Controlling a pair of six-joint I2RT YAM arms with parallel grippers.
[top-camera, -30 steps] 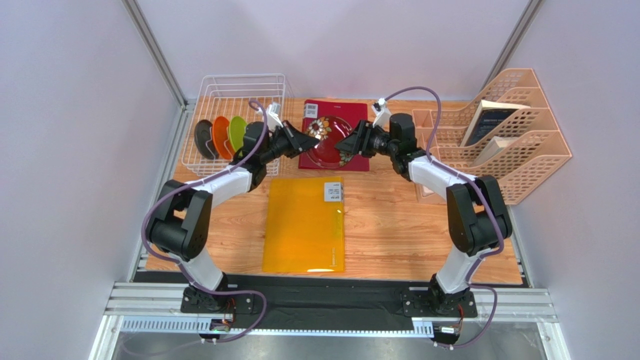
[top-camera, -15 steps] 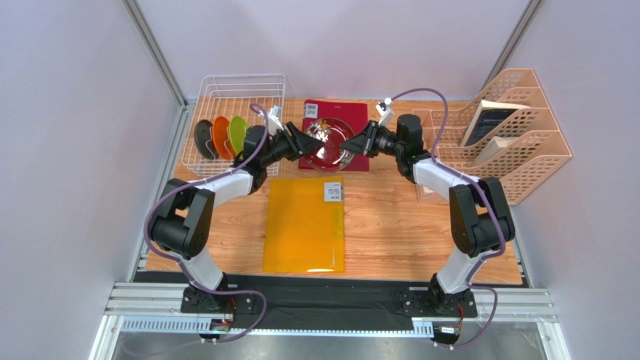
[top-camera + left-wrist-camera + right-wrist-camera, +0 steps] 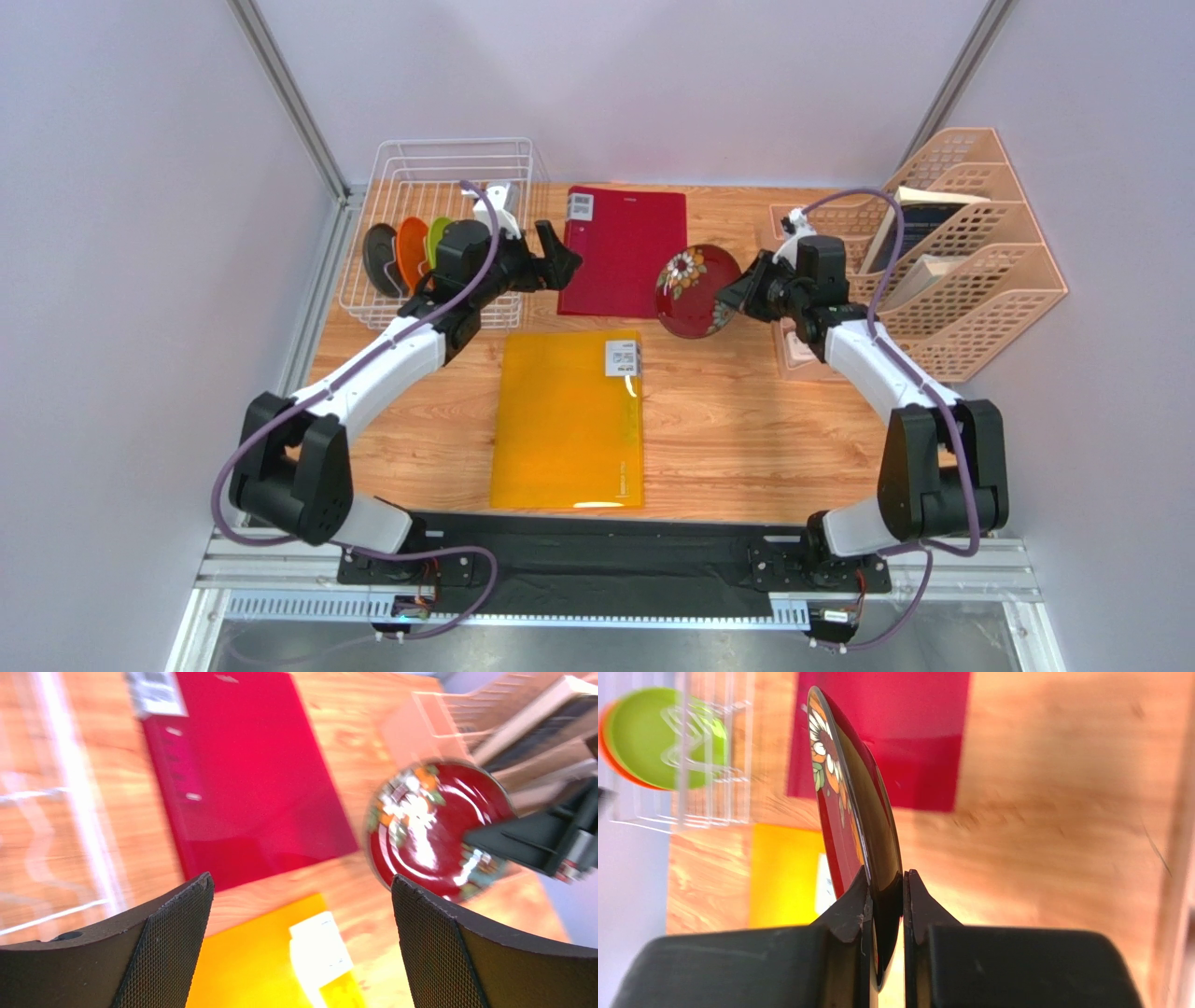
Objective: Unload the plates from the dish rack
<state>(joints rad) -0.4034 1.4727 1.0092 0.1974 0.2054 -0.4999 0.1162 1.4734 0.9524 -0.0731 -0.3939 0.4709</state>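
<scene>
A white sticker is sitting on the red folder, and a 2nd sticker is sitting on the yellow folder. That is making 2 stickers, but the writing on them is too small and blurry to read.

I am counting 4 plates. 3 are standing on edge, side by side, in the dish rack at the upper left of the top view: a dark plate, an orange plate and a green plate. The 4th, the dark red plate with flowers on it, is out of the rack. It is being held up on edge near the middle of the view, just right of the red folder.

The right claw is pinching the rim of the dark red plate tight between its 2 fingers. The left claw is gaping wide open with nothing in it, just right of the rack, by the red folder's left edge.

The 2 folders are lying flat on the table. 1 peach organiser is standing at the upper right with some books or papers in it.
</scene>
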